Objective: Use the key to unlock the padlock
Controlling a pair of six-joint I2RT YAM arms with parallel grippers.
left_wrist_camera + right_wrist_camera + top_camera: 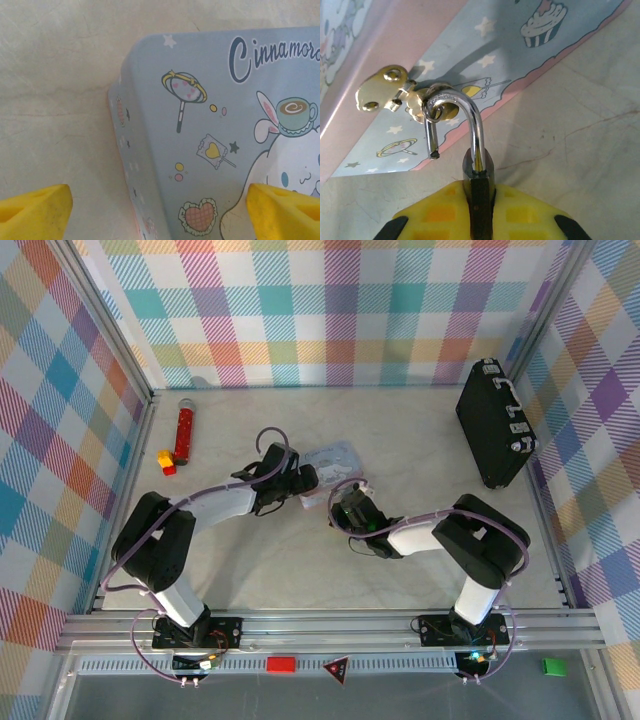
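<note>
Here, the right gripper (479, 220) is clenched on the dark body of the padlock (476, 165), whose silvery shackle stands open, its free end hanging loose while its curve hooks through the brass hasp (400, 92) at 11 o'clock. Farther off, the left gripper (160, 210) is released, its yellow fingers (35, 212) wide apart over the corner of the pale blue Cinnamoroll box (200, 130).

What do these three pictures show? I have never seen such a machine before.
Two robot arms stand on a table, seen from above. Each arm ends in a tool with two yellow fingers. The other two pictures come from small cameras on the wrists. The left tool is open over a pale blue box printed with cartoons. The right tool is shut on a small padlock; its silver shackle is sprung open but hooked through the box's gold clasp. A black case and a red tube also lie there.
</note>
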